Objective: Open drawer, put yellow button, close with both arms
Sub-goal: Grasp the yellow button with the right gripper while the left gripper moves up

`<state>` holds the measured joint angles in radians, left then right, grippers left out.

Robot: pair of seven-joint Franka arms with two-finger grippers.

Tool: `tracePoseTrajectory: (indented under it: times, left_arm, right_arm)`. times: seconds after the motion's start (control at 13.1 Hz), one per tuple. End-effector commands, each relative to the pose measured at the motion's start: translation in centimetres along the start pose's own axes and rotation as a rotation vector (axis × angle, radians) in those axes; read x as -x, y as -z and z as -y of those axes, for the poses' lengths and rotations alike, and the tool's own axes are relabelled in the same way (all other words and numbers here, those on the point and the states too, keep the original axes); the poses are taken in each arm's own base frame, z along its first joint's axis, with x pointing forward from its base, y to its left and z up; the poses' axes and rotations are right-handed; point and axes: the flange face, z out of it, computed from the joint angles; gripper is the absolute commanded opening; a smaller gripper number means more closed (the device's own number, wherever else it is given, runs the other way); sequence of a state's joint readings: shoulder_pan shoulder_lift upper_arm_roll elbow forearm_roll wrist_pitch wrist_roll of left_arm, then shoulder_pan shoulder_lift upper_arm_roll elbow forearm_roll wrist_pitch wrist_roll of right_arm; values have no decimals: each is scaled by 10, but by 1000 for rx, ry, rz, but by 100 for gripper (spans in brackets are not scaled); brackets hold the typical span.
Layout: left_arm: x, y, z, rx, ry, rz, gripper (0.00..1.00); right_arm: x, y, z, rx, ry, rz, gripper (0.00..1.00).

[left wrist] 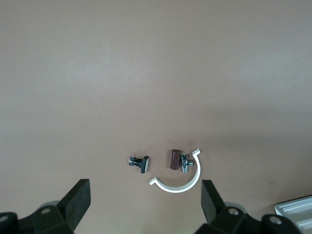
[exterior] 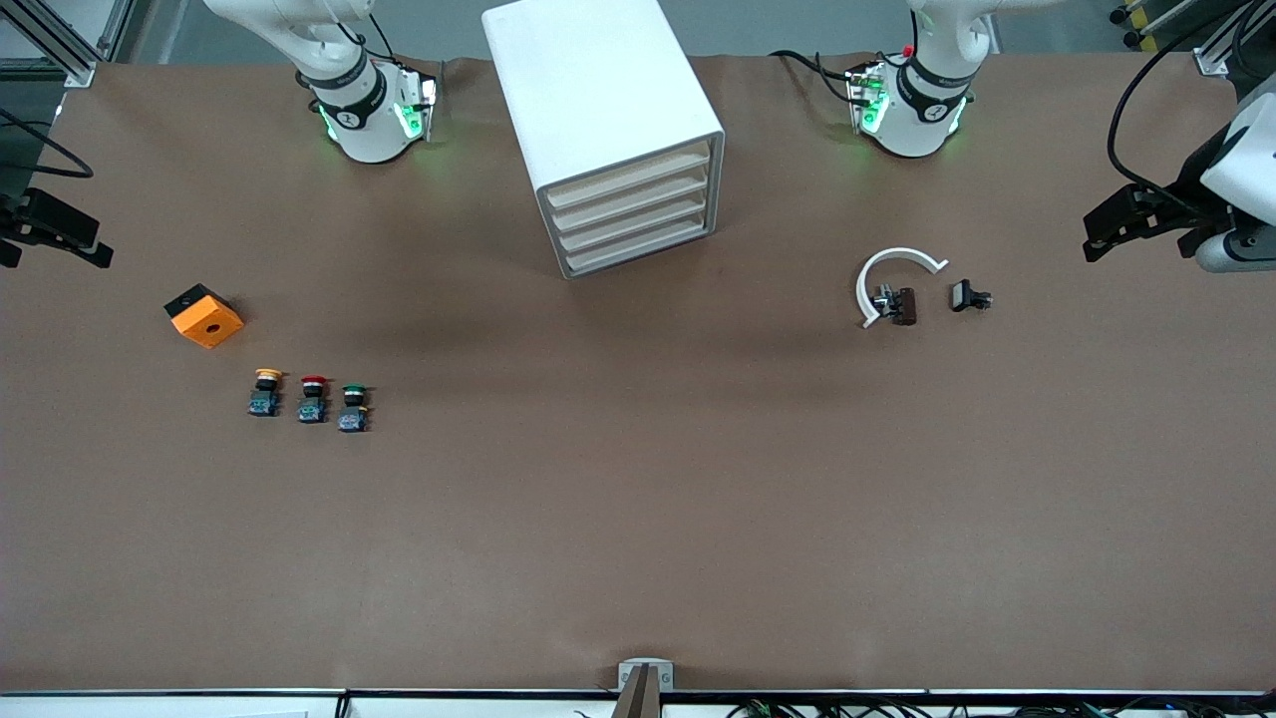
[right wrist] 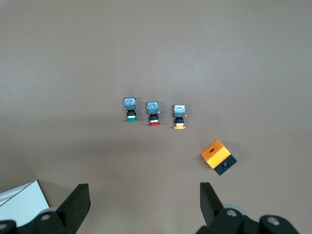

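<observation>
The white cabinet [exterior: 598,90] stands between the arm bases with all four drawers shut; the drawer [exterior: 630,178] is the highest one. The yellow button [exterior: 265,391] stands on the table toward the right arm's end, beside the red [exterior: 313,397] and green [exterior: 353,407] buttons; it also shows in the right wrist view [right wrist: 179,117]. My right gripper [exterior: 58,237] hangs open and empty over the right arm's end of the table, and shows open in its wrist view [right wrist: 144,204]. My left gripper [exterior: 1121,224] hangs open and empty over the left arm's end, also open in its wrist view [left wrist: 145,204].
An orange and black block [exterior: 204,316] lies near the buttons, farther from the front camera. A white curved piece [exterior: 890,277], a brown part [exterior: 904,305] and a small black part [exterior: 969,296] lie toward the left arm's end. A cabinet corner [left wrist: 295,212] shows in the left wrist view.
</observation>
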<state>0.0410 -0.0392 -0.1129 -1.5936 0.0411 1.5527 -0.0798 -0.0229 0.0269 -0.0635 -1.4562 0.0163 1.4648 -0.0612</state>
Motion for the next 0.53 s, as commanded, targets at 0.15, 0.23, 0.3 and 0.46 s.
tracePoseTrajectory:
  times: [0.15,0.23,0.3,0.46]
  left_arm:
    - [-2,6,2,22,-6,-11,100]
    - [-2,5,2,22,-5,-9,100]
    - [-4,3,2,23,-5,-8,100]
    - [-19,-8,3,26,-2,8,100]
  right_arm:
    - [-3,5,1,16,1,-7,100]
    - [-3,5,1,16,1,-7,100]
    - [-3,5,1,16,1,-7,100]
    - [-3,4,0,16,-1,-4,100]
